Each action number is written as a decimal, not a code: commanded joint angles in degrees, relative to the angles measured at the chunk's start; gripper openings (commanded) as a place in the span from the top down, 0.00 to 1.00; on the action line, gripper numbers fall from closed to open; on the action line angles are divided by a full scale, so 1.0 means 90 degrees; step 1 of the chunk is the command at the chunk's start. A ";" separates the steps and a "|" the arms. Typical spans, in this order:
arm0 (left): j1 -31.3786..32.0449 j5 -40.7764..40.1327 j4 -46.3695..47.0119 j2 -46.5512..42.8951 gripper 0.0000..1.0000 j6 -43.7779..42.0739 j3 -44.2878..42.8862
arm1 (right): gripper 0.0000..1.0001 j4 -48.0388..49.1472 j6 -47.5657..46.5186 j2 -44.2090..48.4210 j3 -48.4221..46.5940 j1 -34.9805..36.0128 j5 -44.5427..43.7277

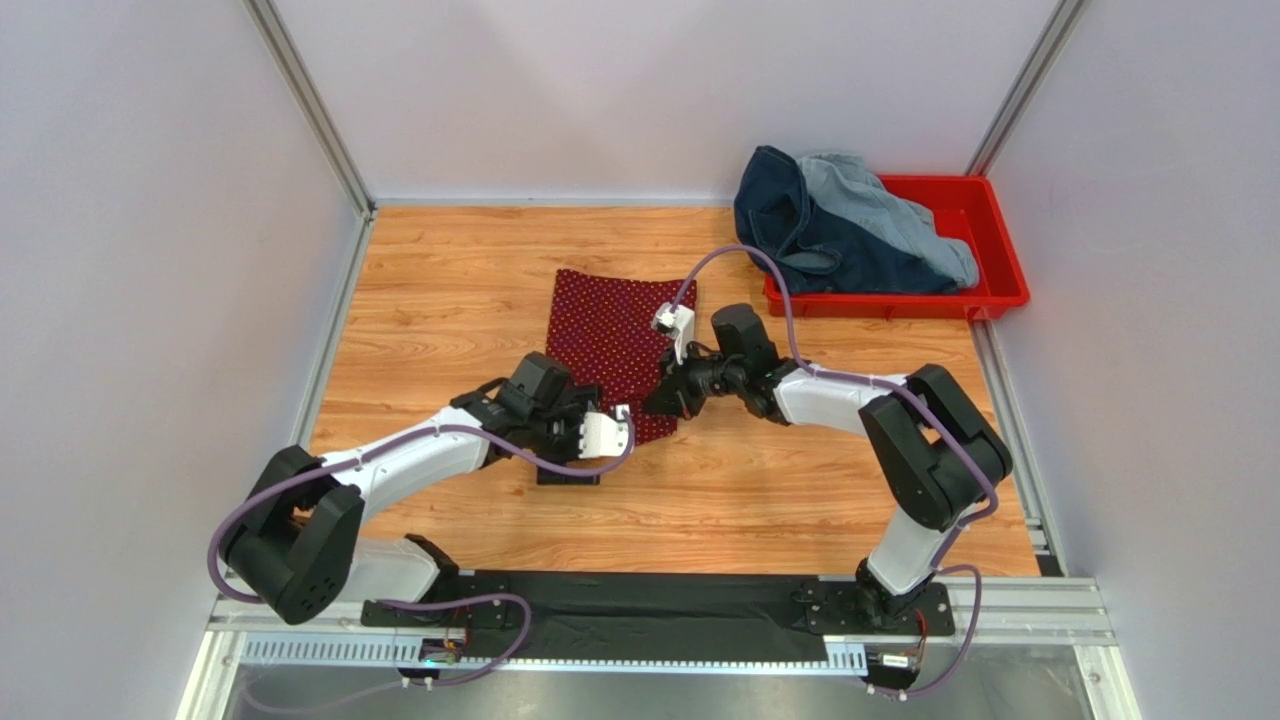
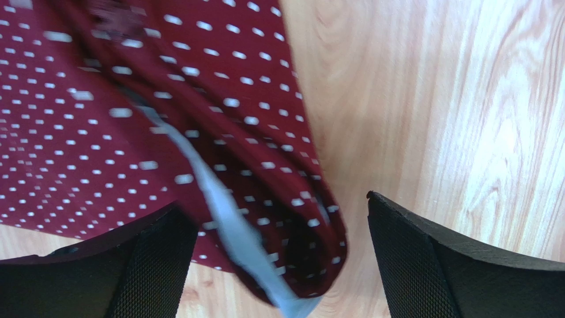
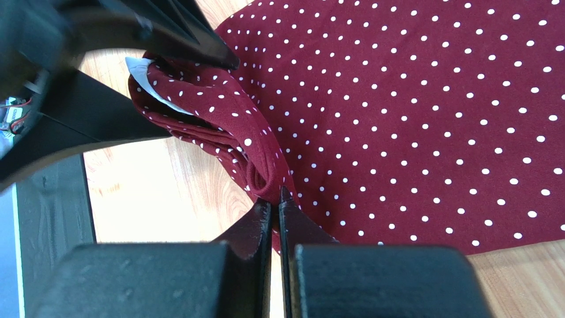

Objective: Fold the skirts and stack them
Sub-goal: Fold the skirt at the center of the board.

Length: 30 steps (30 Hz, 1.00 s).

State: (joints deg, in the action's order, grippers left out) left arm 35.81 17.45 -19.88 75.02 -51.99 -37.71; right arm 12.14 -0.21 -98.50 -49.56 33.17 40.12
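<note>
Wooden table (image 1: pixel 436 300) bears dotted red skirt (image 1: pixel 601 323), red tray (image 1: pixel 917 308)

Red plastic tray (image 1: pixel 995 248) at the far right corner of a wood-grain table (image 1: pixel 436 300), pale walls around.

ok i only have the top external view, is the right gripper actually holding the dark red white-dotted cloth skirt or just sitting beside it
Observer: Holding it. In the right wrist view the right gripper is shut on a raised fold at the edge of the dark red white-dotted cloth skirt.
Operator: and the left one, closed on it yet
Observer: No. The left wrist view shows the left gripper open, one finger on each side of a bunched corner of the skirt.
</note>
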 commanded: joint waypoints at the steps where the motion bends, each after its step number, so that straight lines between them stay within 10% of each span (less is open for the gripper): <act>1: 0.0249 -0.0562 0.0295 0.0004 0.06 -0.0239 0.0245 | 1.00 0.0292 0.0052 0.0075 -0.0109 -0.0023 -0.0043; 5: 0.0445 -0.0592 0.0129 -0.0055 0.26 -0.0230 0.0401 | 1.00 0.0272 0.0082 0.0153 -0.0060 -0.0023 -0.0044; 7: 0.0454 -0.0592 0.0070 -0.0094 0.75 -0.0054 0.0372 | 1.00 0.0223 0.0091 0.0222 -0.0030 -0.0023 -0.0053; 9: 0.0445 -0.0611 -0.0105 -0.0230 1.00 0.0160 0.0246 | 1.00 0.0058 0.0091 0.0386 0.0018 -0.0023 -0.0073; 23: 0.0454 0.1720 -0.4467 -0.1236 1.00 0.0132 -0.0867 | 1.00 -0.2501 0.0842 0.3081 0.0799 0.0573 0.0014; 30: -0.0725 0.2377 -0.4403 -0.0789 1.00 0.0170 -0.1589 | 1.00 -0.2677 0.1400 0.2763 0.0235 0.0310 -0.0228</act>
State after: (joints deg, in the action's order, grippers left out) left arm 34.13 35.16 -54.22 65.08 -50.26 -48.80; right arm -10.15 9.39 -69.95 -43.42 38.57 40.64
